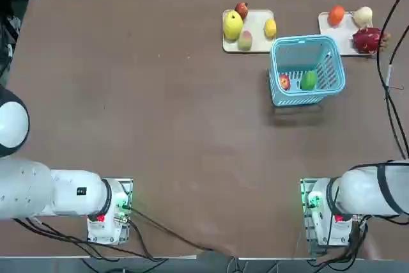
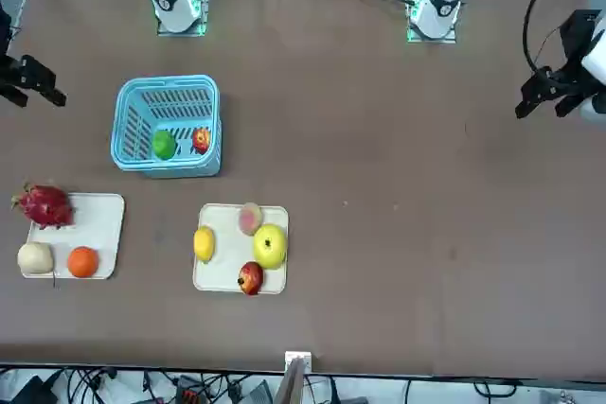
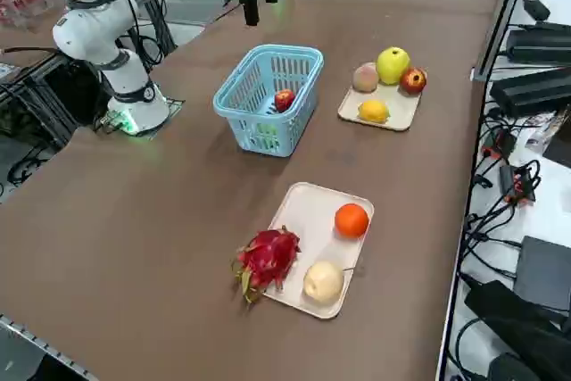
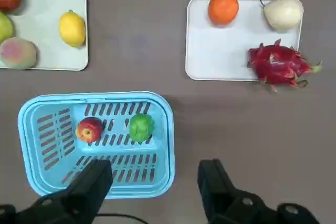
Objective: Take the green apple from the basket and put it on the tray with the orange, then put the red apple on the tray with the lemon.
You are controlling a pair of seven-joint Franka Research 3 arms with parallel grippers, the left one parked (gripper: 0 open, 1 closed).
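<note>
Right wrist view: tool (image 4: 155, 167) empty, fingers wide apart. Green apple (image 4: 141, 127) sits in blue basket (image 4: 172, 153), right beside red apple (image 4: 89, 129); off-centre descent could knock red apple or catch basket rim.

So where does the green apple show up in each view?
Top: in the basket, the apple right of the red one.
Front: upper left, apple left of red.
Right side: not discernible.
Right wrist: beside the red apple, nearer the orange's tray.
Shared landmark: blue basket.
</note>
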